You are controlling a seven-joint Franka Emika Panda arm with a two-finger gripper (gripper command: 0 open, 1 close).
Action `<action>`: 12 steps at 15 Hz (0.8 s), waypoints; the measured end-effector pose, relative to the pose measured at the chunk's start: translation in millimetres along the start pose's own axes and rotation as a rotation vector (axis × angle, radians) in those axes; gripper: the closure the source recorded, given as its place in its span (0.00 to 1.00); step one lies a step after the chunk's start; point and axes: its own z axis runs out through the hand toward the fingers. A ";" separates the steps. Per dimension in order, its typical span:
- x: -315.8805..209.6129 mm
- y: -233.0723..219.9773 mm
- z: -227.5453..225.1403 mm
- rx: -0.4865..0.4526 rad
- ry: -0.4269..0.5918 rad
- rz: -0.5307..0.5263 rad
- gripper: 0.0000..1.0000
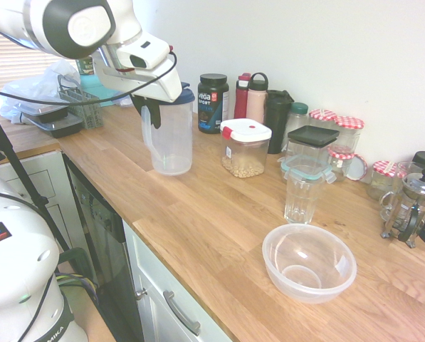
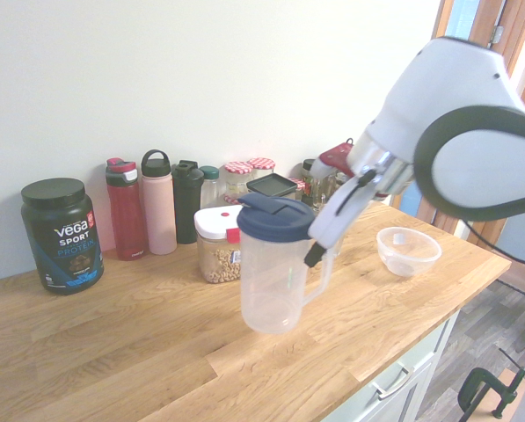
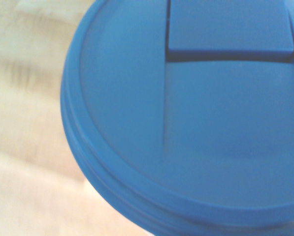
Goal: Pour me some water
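A clear plastic pitcher (image 1: 171,139) (image 2: 275,277) with a blue lid (image 2: 275,217) is held at the counter's middle, leaning slightly. My gripper (image 1: 149,114) (image 2: 319,255) comes down beside it and is shut on the pitcher's handle. I cannot tell whether the base rests on the wood or hangs just above it. The blue lid (image 3: 196,123) fills the wrist view. Whether there is water inside, I cannot tell. An empty ribbed drinking glass (image 1: 301,196) stands further along the counter, and a clear plastic bowl (image 1: 308,260) (image 2: 408,251) lies beyond it near the front edge.
Against the wall stand a black protein tub (image 1: 213,103) (image 2: 61,236), several bottles (image 2: 156,202), a chickpea container (image 1: 245,148) (image 2: 218,246), jars with checked lids (image 1: 349,132) and a French press (image 1: 410,210). A dish rack (image 1: 80,100) sits at the counter's far end.
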 end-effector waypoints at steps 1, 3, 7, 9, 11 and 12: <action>-0.5 15.2 -14.2 -0.001 -0.005 -0.034 1.00; 8.5 50.4 -41.1 0.005 0.001 -0.081 1.00; 61.9 120.4 -88.5 -0.022 0.025 -0.124 1.00; 86.4 140.4 -109.1 -0.047 0.012 -0.159 1.00; 109.8 164.5 -133.6 -0.048 0.009 -0.195 1.00; 121.9 182.5 -143.4 -0.044 0.002 -0.215 1.00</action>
